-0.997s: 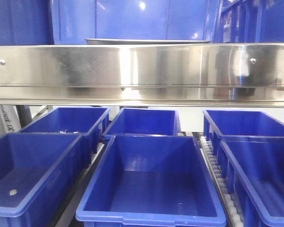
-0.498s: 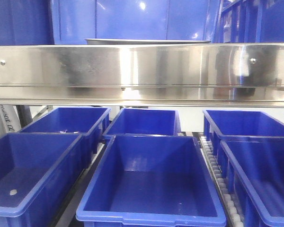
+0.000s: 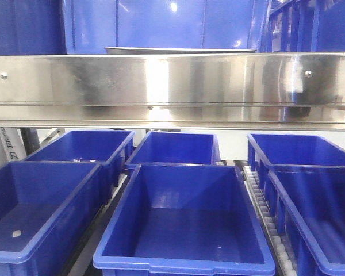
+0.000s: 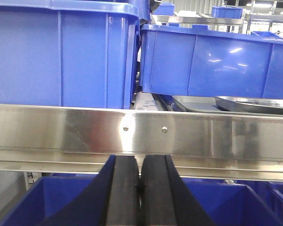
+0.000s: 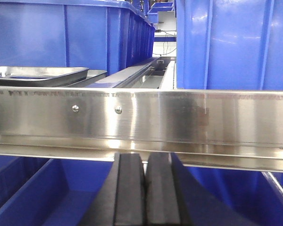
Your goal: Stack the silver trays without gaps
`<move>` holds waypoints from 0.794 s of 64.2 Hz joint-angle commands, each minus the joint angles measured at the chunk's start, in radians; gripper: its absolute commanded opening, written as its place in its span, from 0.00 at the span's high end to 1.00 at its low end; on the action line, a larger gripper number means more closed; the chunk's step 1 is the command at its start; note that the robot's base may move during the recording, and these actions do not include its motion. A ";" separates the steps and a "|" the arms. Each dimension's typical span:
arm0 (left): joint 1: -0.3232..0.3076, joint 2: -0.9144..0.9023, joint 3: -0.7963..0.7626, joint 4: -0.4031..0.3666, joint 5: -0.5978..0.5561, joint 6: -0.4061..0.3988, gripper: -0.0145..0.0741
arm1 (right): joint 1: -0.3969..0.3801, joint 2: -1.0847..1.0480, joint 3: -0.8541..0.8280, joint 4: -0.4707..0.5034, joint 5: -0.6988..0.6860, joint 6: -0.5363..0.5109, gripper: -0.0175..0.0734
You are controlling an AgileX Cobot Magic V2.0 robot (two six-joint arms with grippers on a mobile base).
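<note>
The silver trays sit on the upper shelf behind the steel rail. In the front view only a thin rim of a silver tray (image 3: pixel 178 50) shows above the rail. The left wrist view has a shiny tray (image 4: pixel 257 104) at the right, lying over a flatter one (image 4: pixel 191 102). In the right wrist view the same pair is at the left, a tray (image 5: pixel 33 74) with a second rim (image 5: pixel 93 74) beside it. My left gripper (image 4: pixel 139 162) is shut and empty, below and in front of the rail. My right gripper (image 5: pixel 145 160) is also shut and empty below the rail.
A long brushed-steel rail (image 3: pixel 172 86) with screws spans the shelf front. Tall blue bins (image 4: pixel 61 56) (image 5: pixel 231 44) stand on the shelf on either side of the trays. Open blue bins (image 3: pixel 184 218) fill the lower level, with a roller track (image 3: pixel 264 213) between them.
</note>
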 commanded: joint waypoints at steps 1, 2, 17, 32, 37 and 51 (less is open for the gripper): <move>-0.006 -0.006 -0.001 -0.009 -0.019 0.019 0.85 | 0.003 -0.005 -0.001 -0.010 -0.012 -0.002 0.89; -0.006 -0.006 -0.001 -0.009 -0.019 0.019 0.85 | 0.003 -0.005 -0.001 -0.010 -0.012 -0.002 0.89; -0.006 -0.006 -0.001 -0.024 -0.005 0.020 0.85 | 0.003 -0.005 -0.001 -0.010 -0.012 -0.002 0.89; -0.006 -0.006 -0.001 -0.024 0.013 0.020 0.85 | 0.003 -0.005 -0.001 -0.010 -0.012 -0.002 0.89; -0.006 -0.006 -0.001 -0.024 0.013 0.020 0.85 | 0.003 -0.005 -0.001 -0.010 -0.012 -0.002 0.89; -0.004 -0.006 -0.001 -0.024 0.013 0.020 0.85 | 0.003 -0.005 -0.001 -0.010 -0.012 -0.002 0.89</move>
